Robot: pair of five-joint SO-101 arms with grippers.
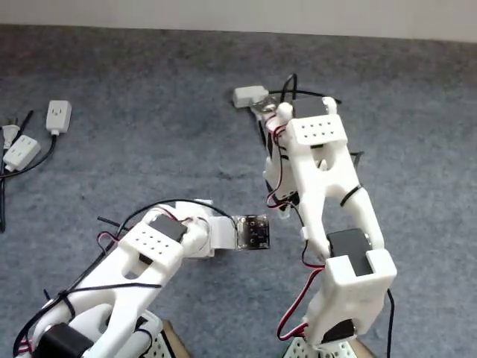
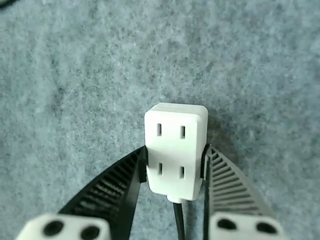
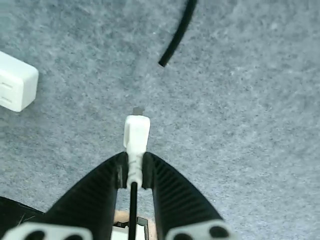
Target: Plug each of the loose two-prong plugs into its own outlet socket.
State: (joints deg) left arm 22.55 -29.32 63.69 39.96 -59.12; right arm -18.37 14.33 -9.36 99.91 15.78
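The right claw (image 3: 134, 167) is closed on a white plug (image 3: 136, 132), one black finger on each side of its body. The plug's metal prongs (image 3: 138, 111) point away from the claw, and its thin black cord (image 3: 133, 210) runs back between the fingers. On the grey surface (image 3: 250, 125), a white socket block (image 3: 15, 82) lies to the left, apart from the plug. The loose end of a black cable (image 3: 180, 30) lies farther away.

Two robot arms (image 1: 141, 257) (image 1: 328, 186), four white outlet sockets (image 1: 58, 115) (image 1: 21, 151) (image 1: 250, 95) (image 2: 175, 147), one two-prong plug (image 3: 136, 135) clearly in sight
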